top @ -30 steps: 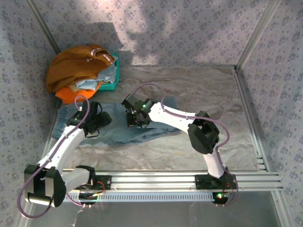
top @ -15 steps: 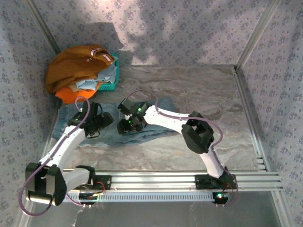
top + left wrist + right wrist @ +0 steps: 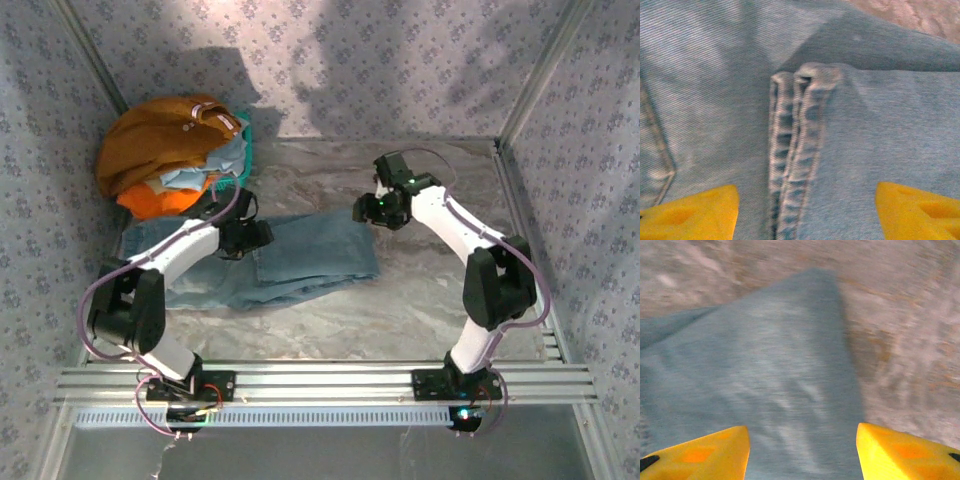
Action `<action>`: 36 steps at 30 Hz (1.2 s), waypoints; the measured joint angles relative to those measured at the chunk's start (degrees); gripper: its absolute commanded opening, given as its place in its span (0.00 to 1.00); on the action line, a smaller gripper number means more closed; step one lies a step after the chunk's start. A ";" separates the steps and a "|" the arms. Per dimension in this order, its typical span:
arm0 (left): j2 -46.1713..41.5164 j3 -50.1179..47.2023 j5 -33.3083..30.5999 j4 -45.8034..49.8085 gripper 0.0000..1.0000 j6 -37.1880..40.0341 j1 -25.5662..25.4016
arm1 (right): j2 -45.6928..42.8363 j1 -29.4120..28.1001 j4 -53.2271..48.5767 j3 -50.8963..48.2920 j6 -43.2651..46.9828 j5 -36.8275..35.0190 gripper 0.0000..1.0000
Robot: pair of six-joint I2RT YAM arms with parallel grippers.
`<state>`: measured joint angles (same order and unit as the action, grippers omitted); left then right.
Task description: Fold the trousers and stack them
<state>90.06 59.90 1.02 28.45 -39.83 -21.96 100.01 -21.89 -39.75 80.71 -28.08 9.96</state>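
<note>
The trousers [image 3: 310, 255] are lying flat on the table [image 3: 430, 300], folded into a rough rectangle a bit toward 9 o'clock from the table's middle. In the left wrist view you get a thick double seam and some pocket stitching. Over that seam hangs the left claw [image 3: 807, 202], yellow fingers spread wide with nothing in them. Up at the trousers' 2 o'clock corner is the right claw [image 3: 800, 437], also standing wide apart and holding nothing, with a denim corner below it.

The table is a marbled beige-grey surface, patchy with sunlight and shadow. The walls [image 3: 350, 60] all round are pale with a small flower print, and metal rails [image 3: 330, 380] run along the 6 o'clock edge. At 10 o'clock from the trousers sits a green basket [image 3: 238, 182], mostly buried under a mustard-brown garment [image 3: 150, 140], some pale blue cloth [image 3: 225, 158] and an orange cloth [image 3: 150, 203].

The left arm covers part of the trousers' 9 o'clock end, so I can't tell how that end lies. The right wrist view is pretty blurry too.
</note>
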 measured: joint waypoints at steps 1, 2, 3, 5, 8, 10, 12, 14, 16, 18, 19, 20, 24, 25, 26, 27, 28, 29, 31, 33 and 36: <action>0.50 0.44 -0.28 -0.02 0.62 0.17 -0.66 | 1.05 1.20 -0.48 -0.26 0.83 0.59 0.59; 0.90 0.74 -0.44 0.00 0.60 0.31 -1.14 | 2.34 2.05 -0.76 -0.31 1.70 1.27 0.60; 1.22 0.94 -0.48 0.04 0.58 0.48 -1.38 | 3.37 2.49 -0.79 -0.33 2.29 1.68 0.60; 2.36 1.27 -0.66 -0.07 0.54 0.70 -1.46 | 5.60 2.86 -0.66 -0.79 3.67 3.06 0.61; 4.55 1.29 -1.11 -0.20 0.52 1.03 -1.42 | 8.37 2.84 -0.46 -1.55 5.51 5.77 0.61; 5.70 1.22 -1.51 -0.24 0.51 1.05 -1.42 | 9.90 2.84 -0.33 -1.97 6.54 7.34 0.61; 6.47 0.74 -1.70 -0.85 0.50 1.03 -1.27 | 11.13 2.86 0.42 -2.64 7.21 9.03 0.60; 6.82 -0.17 -1.70 -1.62 0.50 1.03 -1.07 | 11.65 2.91 1.46 -3.87 7.72 11.10 0.60; 6.86 -1.55 -1.68 -2.08 0.50 1.03 -0.74 | 11.65 3.02 2.36 -5.09 8.07 13.31 0.58; 6.86 -3.02 -1.68 -2.78 0.50 1.01 -0.44 | 11.67 3.08 3.30 -6.14 8.28 15.37 0.55; 6.86 -3.52 -1.68 -3.04 0.50 1.01 -0.26 | 11.67 3.17 3.65 -6.54 8.41 16.00 0.54; 6.86 -4.07 -1.68 -3.48 0.50 0.98 -0.15 | 11.69 3.26 4.02 -6.93 8.46 16.61 0.52; 6.80 -5.11 -1.75 -5.05 0.51 0.98 -0.15 | 11.76 4.13 5.29 -8.11 8.41 18.21 0.27; 6.71 -5.29 -1.79 -5.29 0.51 0.98 -0.15 | 11.76 4.35 5.68 -8.48 8.55 18.73 0.20; 6.56 -5.53 -1.84 -5.62 0.51 0.96 -0.15 | 11.76 4.63 6.32 -8.94 8.20 19.63 0.12; 6.40 -5.77 -1.88 -5.90 0.51 0.96 -0.15 | 11.76 4.79 6.93 -9.35 7.91 20.35 0.02; 6.21 -6.03 -1.90 -6.12 0.51 0.98 -0.15 | 11.72 4.96 7.50 -9.77 7.76 21.05 0.00; 6.08 -6.16 -1.88 -6.25 0.52 0.96 -0.15 | 11.37 5.33 8.04 -10.25 7.34 21.79 0.00; 5.86 -6.38 -1.68 -6.54 0.57 0.98 -0.11 | 10.45 5.81 8.63 -11.08 7.10 22.62 0.00; 5.44 -6.49 -1.09 -6.62 0.65 1.01 -0.11 | 9.11 5.97 8.59 -11.58 6.84 22.56 0.00; 3.72 -6.88 -0.55 -5.88 0.83 1.07 -0.04 | 6.16 6.12 6.99 -11.58 6.49 19.93 0.00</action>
<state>93.78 53.01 0.47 22.57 -38.76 -22.00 106.17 -15.77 -32.75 69.12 -21.58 29.89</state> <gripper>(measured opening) 0.736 0.066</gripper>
